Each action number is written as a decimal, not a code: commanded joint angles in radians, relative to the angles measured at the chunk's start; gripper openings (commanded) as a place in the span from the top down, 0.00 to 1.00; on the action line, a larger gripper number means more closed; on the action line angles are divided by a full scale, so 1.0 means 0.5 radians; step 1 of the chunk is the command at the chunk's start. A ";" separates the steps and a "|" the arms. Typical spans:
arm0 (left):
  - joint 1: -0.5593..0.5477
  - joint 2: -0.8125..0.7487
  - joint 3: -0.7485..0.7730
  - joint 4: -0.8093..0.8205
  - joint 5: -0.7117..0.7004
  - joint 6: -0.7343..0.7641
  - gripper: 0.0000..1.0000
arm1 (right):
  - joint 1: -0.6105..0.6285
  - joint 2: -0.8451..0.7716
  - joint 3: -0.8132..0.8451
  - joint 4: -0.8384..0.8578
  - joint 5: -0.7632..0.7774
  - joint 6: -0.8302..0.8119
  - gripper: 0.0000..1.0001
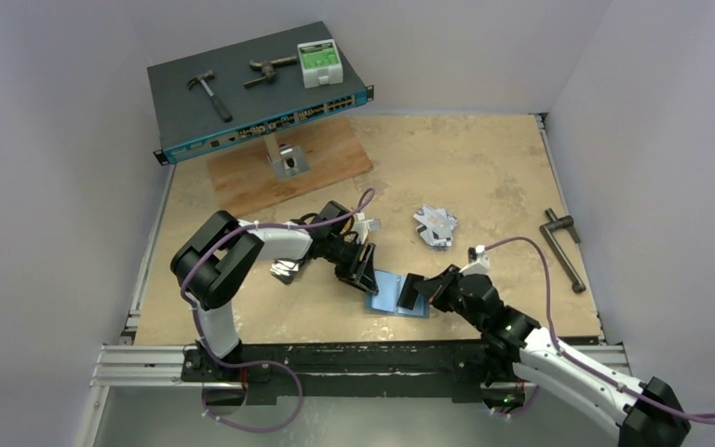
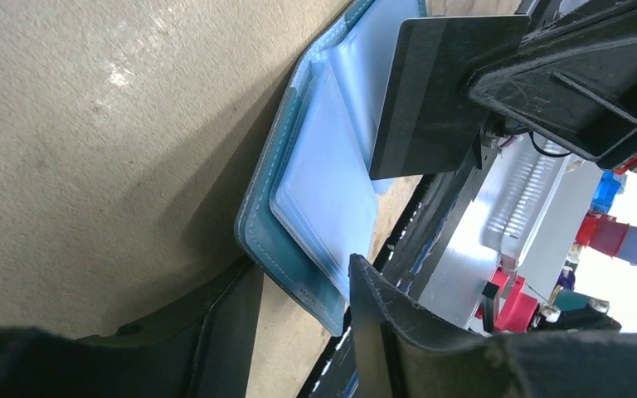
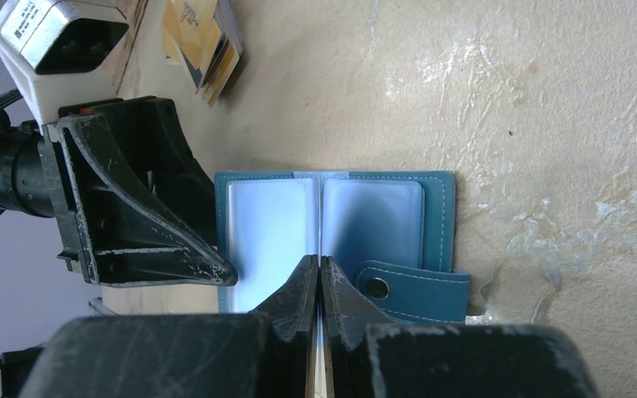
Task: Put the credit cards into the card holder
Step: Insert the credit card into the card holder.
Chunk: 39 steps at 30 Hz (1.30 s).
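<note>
The teal card holder [image 1: 393, 296] lies open on the table near the front edge, its clear inner sleeves [image 2: 332, 191] facing up and its snap tab [image 3: 415, 290] at one side. My right gripper [image 3: 319, 264] is shut on a black credit card [image 2: 431, 91], which it holds edge-down over the holder's middle fold. The left gripper [image 2: 299, 298] stands partly open, its fingers on either side of the holder's near corner. More credit cards [image 1: 286, 270] lie in a loose stack by the left arm, a gold-orange one [image 3: 203, 41] on top.
A loose pile of silver-white cards [image 1: 436, 226] lies behind the holder. A dark bar clamp [image 1: 563, 247] rests at the right edge. At the back left, a network switch [image 1: 261, 93] carrying a hammer [image 1: 209, 93] stands on a wooden board [image 1: 289, 172].
</note>
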 commanded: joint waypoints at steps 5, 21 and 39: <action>-0.015 0.015 0.029 -0.015 -0.147 0.006 0.86 | 0.006 -0.002 -0.061 0.182 0.004 0.061 1.00; -0.012 0.006 0.051 -0.107 -0.207 -0.003 0.93 | 0.007 -0.065 -0.204 0.424 0.060 0.070 1.00; -0.012 -0.021 0.059 -0.130 -0.205 0.000 0.93 | 0.008 0.160 -0.234 0.611 0.031 0.052 1.00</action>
